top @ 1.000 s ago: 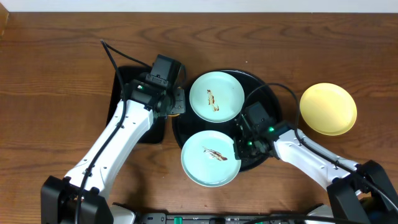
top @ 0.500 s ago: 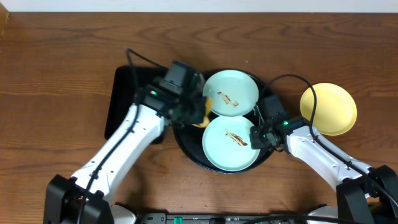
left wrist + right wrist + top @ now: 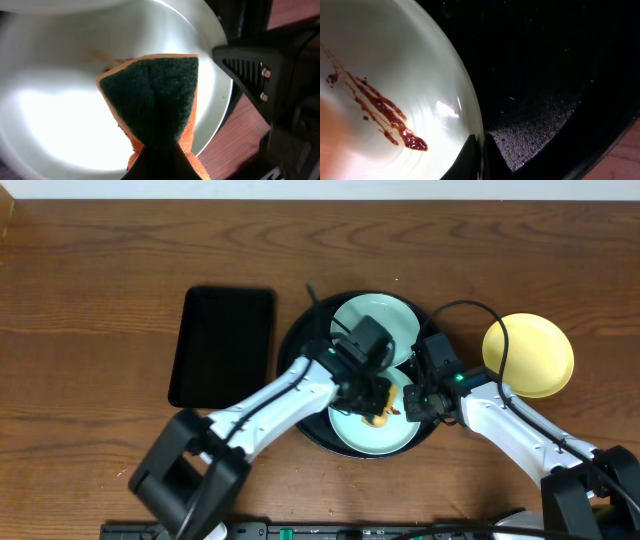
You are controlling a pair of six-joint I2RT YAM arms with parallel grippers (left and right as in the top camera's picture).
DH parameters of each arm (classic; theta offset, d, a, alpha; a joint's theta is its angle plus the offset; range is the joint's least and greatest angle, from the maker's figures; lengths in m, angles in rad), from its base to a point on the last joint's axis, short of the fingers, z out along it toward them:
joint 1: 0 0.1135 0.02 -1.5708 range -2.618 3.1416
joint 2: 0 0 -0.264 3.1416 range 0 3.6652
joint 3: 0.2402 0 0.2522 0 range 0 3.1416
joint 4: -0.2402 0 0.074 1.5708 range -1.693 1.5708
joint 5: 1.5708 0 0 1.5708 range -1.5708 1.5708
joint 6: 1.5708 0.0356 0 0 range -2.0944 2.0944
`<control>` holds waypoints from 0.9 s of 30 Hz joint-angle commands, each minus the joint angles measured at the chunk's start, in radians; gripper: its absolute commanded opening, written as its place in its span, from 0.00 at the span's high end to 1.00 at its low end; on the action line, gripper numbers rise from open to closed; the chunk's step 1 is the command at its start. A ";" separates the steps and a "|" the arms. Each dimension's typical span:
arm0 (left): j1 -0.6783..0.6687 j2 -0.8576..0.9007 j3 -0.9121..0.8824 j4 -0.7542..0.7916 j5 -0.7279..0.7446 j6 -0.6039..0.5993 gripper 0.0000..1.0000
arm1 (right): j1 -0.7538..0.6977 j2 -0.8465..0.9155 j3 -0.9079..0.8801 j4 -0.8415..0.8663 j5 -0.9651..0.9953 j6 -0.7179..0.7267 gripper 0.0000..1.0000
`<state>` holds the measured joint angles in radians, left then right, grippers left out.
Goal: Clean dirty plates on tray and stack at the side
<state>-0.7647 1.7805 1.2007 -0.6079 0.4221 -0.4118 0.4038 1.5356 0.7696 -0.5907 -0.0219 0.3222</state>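
Observation:
The round black tray (image 3: 297, 350) holds two pale aqua plates. The back plate (image 3: 392, 318) is partly hidden by my left arm. The front plate (image 3: 352, 432) has a brown smear (image 3: 390, 117) at its centre. My left gripper (image 3: 374, 402) is shut on an orange sponge with a green scouring face (image 3: 155, 95), held just above the front plate (image 3: 55, 100). My right gripper (image 3: 412, 402) is shut on the front plate's right rim (image 3: 470, 115), one finger on each side (image 3: 481, 152), over the tray floor (image 3: 550, 75). The pale yellow plate (image 3: 528, 355) lies on the table to the right of the tray.
A smaller rectangular black tray (image 3: 222, 345) lies left of the round tray. The two arms are close together over the front plate. Wooden table surface lies all around.
My left arm has swung right from the rectangular tray, carrying the sponge over the front plate. My right gripper shifted that plate right and further onto the tray, then held still.

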 commanded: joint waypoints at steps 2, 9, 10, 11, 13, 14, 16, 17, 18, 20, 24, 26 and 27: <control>-0.046 0.040 -0.006 0.038 0.057 -0.029 0.93 | -0.004 -0.011 0.006 -0.012 0.040 -0.004 0.99; -0.061 0.092 -0.006 0.085 0.057 -0.083 0.92 | -0.004 -0.011 0.006 -0.015 0.040 -0.005 0.99; -0.061 0.100 -0.006 0.088 0.058 -0.085 0.93 | -0.004 -0.011 0.006 -0.015 0.040 -0.005 0.99; -0.062 0.109 -0.006 0.095 0.058 -0.084 0.93 | -0.004 -0.011 0.006 -0.015 0.040 -0.005 0.99; -0.061 0.123 -0.006 0.108 0.057 -0.084 0.93 | -0.004 -0.011 0.006 -0.015 0.040 -0.004 0.99; -0.061 0.129 -0.006 0.114 0.058 -0.086 0.92 | -0.004 -0.011 0.006 -0.015 0.040 -0.004 0.99; -0.061 0.136 -0.006 0.132 0.057 -0.096 0.92 | -0.004 -0.011 0.006 -0.015 0.040 -0.004 0.99; -0.061 0.139 -0.006 0.142 0.057 -0.100 0.93 | -0.004 -0.011 0.006 -0.015 0.040 -0.004 0.99; -0.061 0.140 -0.006 0.154 0.056 -0.103 0.93 | -0.004 -0.011 0.006 -0.016 0.040 -0.004 0.99; -0.061 0.141 -0.006 0.174 0.055 -0.104 0.93 | -0.004 -0.011 0.006 -0.018 0.040 -0.005 0.99; -0.061 0.141 -0.006 0.184 0.003 -0.159 0.93 | -0.004 -0.011 0.006 -0.023 0.040 -0.004 0.99; -0.061 0.141 -0.006 0.184 -0.018 -0.170 0.93 | -0.004 -0.011 0.006 -0.023 0.040 -0.004 0.99; -0.061 0.141 -0.006 0.185 -0.020 -0.173 0.93 | -0.004 -0.011 0.006 -0.023 0.040 -0.004 0.99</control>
<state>-0.8265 1.9099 1.1992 -0.4335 0.4404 -0.5484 0.3927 1.5356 0.7696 -0.6037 0.0048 0.3286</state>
